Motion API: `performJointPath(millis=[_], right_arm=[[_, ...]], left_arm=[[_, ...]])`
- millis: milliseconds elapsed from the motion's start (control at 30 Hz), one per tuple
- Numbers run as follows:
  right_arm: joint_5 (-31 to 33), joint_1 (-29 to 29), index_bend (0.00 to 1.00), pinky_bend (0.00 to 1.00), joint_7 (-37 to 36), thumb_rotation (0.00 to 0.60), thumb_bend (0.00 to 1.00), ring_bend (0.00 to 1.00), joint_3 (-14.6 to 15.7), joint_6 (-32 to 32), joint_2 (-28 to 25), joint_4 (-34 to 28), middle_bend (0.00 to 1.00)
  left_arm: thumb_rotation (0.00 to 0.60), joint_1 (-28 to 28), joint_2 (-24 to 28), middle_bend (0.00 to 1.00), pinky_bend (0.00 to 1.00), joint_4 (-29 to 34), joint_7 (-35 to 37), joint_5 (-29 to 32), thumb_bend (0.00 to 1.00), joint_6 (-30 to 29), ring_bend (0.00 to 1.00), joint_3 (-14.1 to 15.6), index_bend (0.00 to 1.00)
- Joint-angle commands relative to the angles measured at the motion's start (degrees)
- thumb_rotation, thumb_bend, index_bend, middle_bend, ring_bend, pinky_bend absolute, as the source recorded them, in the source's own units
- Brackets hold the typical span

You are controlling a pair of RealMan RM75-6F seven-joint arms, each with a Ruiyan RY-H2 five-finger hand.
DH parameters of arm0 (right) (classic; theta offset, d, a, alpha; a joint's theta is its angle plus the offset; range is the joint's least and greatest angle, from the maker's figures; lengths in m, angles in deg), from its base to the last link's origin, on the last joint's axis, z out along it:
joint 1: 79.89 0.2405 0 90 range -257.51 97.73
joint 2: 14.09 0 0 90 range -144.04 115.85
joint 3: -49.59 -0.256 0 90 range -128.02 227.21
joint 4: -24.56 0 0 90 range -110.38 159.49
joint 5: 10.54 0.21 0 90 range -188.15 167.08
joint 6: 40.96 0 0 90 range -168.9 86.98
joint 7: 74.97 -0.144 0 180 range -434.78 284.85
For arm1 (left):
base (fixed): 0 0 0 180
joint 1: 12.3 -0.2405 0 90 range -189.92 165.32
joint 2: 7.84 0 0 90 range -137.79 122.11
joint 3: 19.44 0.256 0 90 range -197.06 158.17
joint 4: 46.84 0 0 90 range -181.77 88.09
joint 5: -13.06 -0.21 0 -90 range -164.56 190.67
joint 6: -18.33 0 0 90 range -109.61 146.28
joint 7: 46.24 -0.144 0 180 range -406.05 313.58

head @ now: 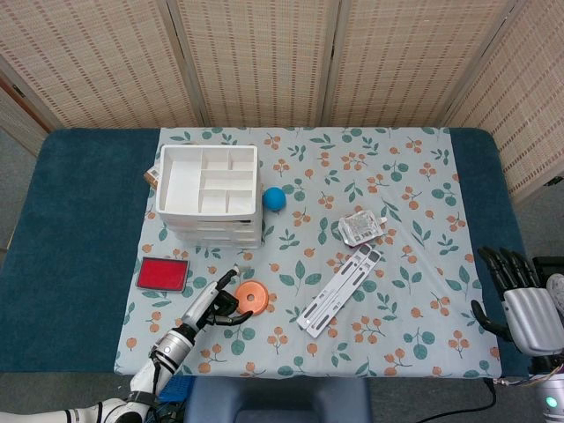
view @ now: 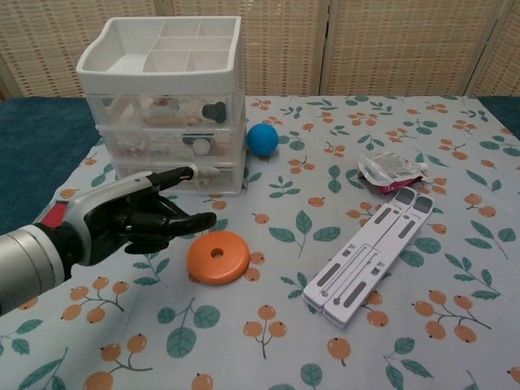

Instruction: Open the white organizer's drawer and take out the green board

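The white organizer (head: 210,193) (view: 166,106) stands at the back left of the floral cloth, its three clear drawers all closed. No green board shows. My left hand (head: 214,301) (view: 134,218) hovers in front of the organizer, just left of the orange disc (head: 251,297) (view: 218,257), one finger stretched toward the bottom drawer (view: 180,178), the others loosely spread, holding nothing. My right hand (head: 520,302) rests open at the table's right edge, seen only in the head view.
A red pad (head: 163,274) lies left of my left hand. A blue ball (head: 274,198) (view: 262,139) sits right of the organizer. A white folding stand (head: 340,290) (view: 370,257) and a small pouch (head: 362,228) (view: 391,171) lie toward the right.
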Motion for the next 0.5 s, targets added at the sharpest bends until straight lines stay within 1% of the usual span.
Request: performJointPath(millis=[33,200,367,500], right_arm=[[0.07,0.04,0.0,0.02,0.09,0.6,0.41,0.0,0.09,0.28,-0.01,0.0,0.07],[0.05,0.39,0.0,0.02,0.29,0.6,0.41,0.0,-0.11,0.65,0.06,-0.06,0.07],[0.32,0.53,0.0,0.02,0.56,0.6,0.41,0.0,-0.17,1.01,0.08,-0.14,0.07],[0.53,0.45,0.0,0.02,0.64,0.6,0.41,0.0,-0.17,1.02,0.12,-0.14,0.07]], left_arm=[[0.6,-0.46,-2.78,0.95,1.0,-1.25,0.19,3.75,0.21,-0.59,1.0,-1.71,0.11],[0.6,-0.7,-5.62,0.95,1.0,-2.35,-0.03,8.57,0.22,-0.86,1.0,-4.06,0.11],[0.6,-1.68,-8.52,0.95,1.0,-3.22,1.52,11.42,0.3,-2.73,1.0,-6.6,0.11],[0.6,-2.51,-10.12,0.96,1.0,-3.68,3.3,12.92,0.32,-3.26,1.0,-7.98,0.11]])
